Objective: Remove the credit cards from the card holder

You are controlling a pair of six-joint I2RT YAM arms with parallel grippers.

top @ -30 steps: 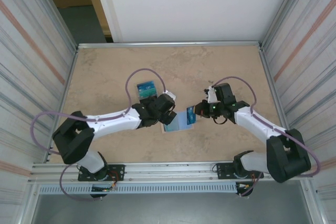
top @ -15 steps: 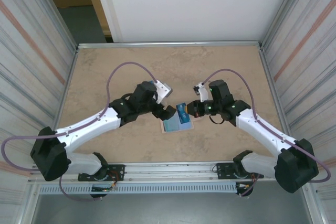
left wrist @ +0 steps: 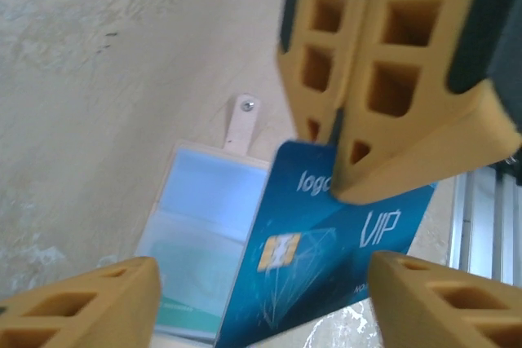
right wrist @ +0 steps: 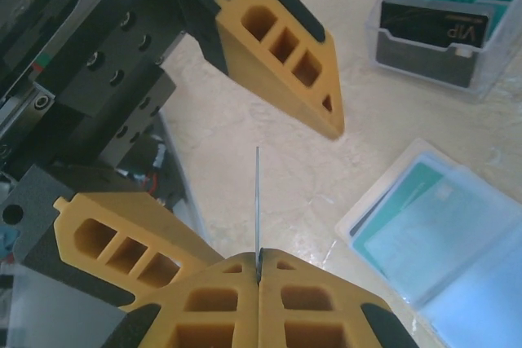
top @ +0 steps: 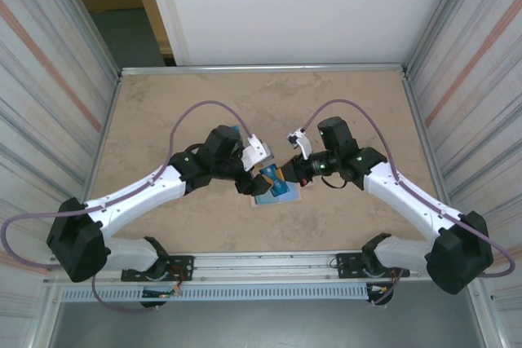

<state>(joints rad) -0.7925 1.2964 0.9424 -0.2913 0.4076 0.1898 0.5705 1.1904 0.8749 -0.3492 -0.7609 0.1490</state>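
A beige, marbled table (top: pixel 163 112) is bounded by a metal frame, and a rail (top: pixel 269 262) is fixed along its near edge. The card holder (left wrist: pixel 196 226) is laid open and flat on the surface near the middle, somewhat toward the near side. Its pale blue lining is turned upward and its snap tab (left wrist: pixel 242 120) is stretched out on the tabletop. A teal card (right wrist: pixel 416 218) is seen tucked in one clear pocket. Farther back and to the left, a clear plastic box (right wrist: pixel 383 38) is set on the table, with a dark card (right wrist: pixel 440 18) stood inside it.
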